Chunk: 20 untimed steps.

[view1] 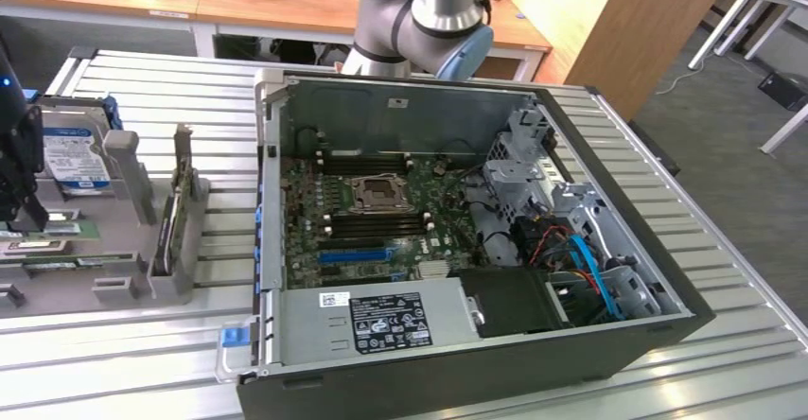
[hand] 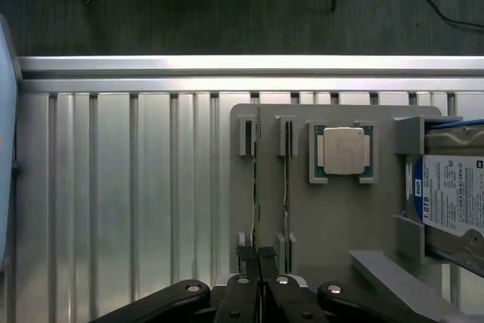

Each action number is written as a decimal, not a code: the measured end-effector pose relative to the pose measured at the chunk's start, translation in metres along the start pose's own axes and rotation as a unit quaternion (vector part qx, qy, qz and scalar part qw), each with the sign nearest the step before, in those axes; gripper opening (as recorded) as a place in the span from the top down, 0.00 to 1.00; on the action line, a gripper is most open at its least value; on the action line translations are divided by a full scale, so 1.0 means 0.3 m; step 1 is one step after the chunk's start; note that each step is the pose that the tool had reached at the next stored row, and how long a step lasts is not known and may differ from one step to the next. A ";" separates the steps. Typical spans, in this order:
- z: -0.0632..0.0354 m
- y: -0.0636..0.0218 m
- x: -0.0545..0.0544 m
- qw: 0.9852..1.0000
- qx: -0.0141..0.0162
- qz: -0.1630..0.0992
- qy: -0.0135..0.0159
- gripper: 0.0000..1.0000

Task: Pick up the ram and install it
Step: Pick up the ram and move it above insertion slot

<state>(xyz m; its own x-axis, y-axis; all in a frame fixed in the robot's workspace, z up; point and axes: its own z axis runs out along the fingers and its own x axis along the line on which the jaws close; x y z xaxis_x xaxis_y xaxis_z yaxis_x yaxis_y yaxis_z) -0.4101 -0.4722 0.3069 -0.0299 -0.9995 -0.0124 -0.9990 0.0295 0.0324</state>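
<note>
Currently gripped: one ram [hand: 257, 187], held just above the gray holder [hand: 340, 217]
Gripper state: gripper [hand: 259, 253] pinching that ram's end
Sticks: two, with a second stick [hand: 286, 179] just beside the ram
Others: one processor [hand: 344, 150], one hard drive [hand: 454, 202], same holder

slatted metal table [view1: 732, 344] under grey tray [hand: 340, 217] and open computer case [view1: 505, 382]

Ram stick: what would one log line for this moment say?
hand: shut on ram | ram: just above gray holder | computer case: open
</note>
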 end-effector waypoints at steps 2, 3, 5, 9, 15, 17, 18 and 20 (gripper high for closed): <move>-0.013 0.000 0.000 1.000 0.000 0.000 0.000 0.88; -0.019 0.000 0.000 1.000 0.000 0.000 0.000 0.88; -0.033 0.001 0.000 1.000 0.000 0.000 0.000 0.88; -0.063 0.001 -0.001 1.000 0.000 0.000 0.000 0.88; -0.107 0.003 -0.001 1.000 0.000 0.000 0.000 0.88; -0.121 0.003 -0.001 1.000 0.000 0.000 0.000 0.88; -0.129 0.003 -0.002 1.000 0.000 0.000 0.000 0.88; -0.142 0.004 -0.002 1.000 0.000 0.000 0.000 0.88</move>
<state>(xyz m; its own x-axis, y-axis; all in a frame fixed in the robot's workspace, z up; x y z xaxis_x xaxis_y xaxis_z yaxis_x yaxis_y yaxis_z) -0.4098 -0.4722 0.3496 -0.0299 -0.9995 -0.0125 -0.9990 0.0295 0.0324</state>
